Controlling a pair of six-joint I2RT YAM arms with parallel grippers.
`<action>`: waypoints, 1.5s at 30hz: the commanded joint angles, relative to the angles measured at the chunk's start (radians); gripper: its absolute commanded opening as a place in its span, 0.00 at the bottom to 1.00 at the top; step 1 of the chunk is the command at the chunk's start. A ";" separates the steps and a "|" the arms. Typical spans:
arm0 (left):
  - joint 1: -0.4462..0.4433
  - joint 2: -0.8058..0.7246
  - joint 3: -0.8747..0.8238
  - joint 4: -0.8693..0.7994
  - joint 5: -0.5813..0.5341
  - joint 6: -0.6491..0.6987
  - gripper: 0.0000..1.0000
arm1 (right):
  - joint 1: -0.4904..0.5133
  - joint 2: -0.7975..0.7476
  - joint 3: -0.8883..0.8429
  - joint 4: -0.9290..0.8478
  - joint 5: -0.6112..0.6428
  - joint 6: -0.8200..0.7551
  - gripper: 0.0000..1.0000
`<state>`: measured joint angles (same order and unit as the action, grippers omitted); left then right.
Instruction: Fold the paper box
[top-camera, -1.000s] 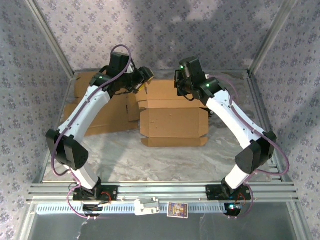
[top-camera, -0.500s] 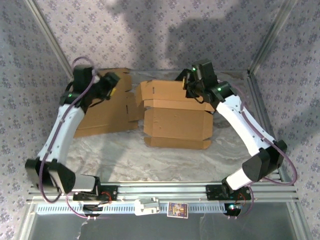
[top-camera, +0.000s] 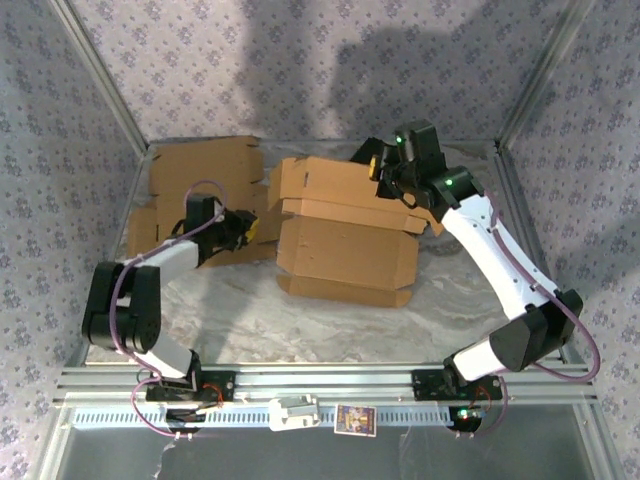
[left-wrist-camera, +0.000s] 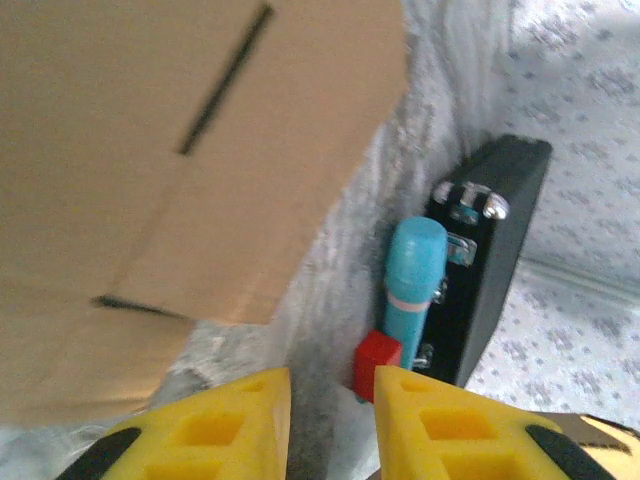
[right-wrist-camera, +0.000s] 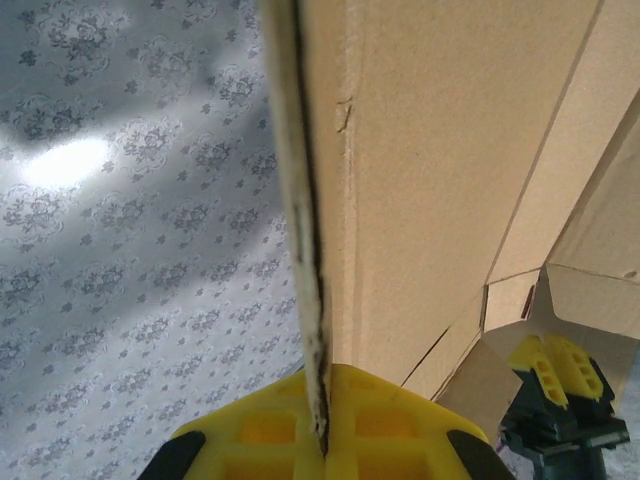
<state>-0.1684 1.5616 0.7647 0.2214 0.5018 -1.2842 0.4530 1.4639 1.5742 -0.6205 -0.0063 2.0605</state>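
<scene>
On the marbled table (top-camera: 300, 320) we see two pieces of cardboard. The flat sheet (top-camera: 200, 175) lies unfolded at the back left and, as far as we can judge, is not being worked on. The paper box (top-camera: 345, 250) sits in the middle of the table, slightly towards the back. It is partly shaped: its front flap is folded outward along the near edge, a broad panel lies open behind it, and a rear panel rises behind that. Its side flaps look loose, and we cannot tell whether any tab is tucked in.

We judge the task to be somewhere in its middle. The main creases are raised, but the walls are not locked and the lid is not closed.

The right arm reaches over the back of the box. The right gripper (top-camera: 375, 165) is clamped on the thin edge of the rear panel (right-wrist-camera: 440, 150), and in the wrist view its yellow pads meet on the cardboard (right-wrist-camera: 322, 400).

The left arm is folded low at the left. The left gripper (top-camera: 248, 226) is near the flat sheet's right edge and apart from the box. Its jaws stand narrowly apart with nothing between them (left-wrist-camera: 330, 385). Beyond them lie a blue cylinder (left-wrist-camera: 415, 275) and a black block (left-wrist-camera: 495, 250).
</scene>
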 joint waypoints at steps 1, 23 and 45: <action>-0.045 0.050 0.021 0.239 0.053 -0.029 0.33 | -0.013 -0.029 -0.013 0.001 -0.023 0.040 0.00; -0.152 0.148 -0.101 0.626 0.075 -0.098 0.43 | -0.025 -0.022 -0.053 0.072 -0.052 0.065 0.00; -0.200 -0.132 -0.097 -0.022 -0.022 0.231 0.58 | 0.016 -0.053 -0.236 0.231 -0.027 -0.041 0.00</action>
<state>-0.3660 1.5230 0.6590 0.3729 0.5156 -1.1656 0.4446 1.4487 1.3869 -0.4335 -0.0486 2.0563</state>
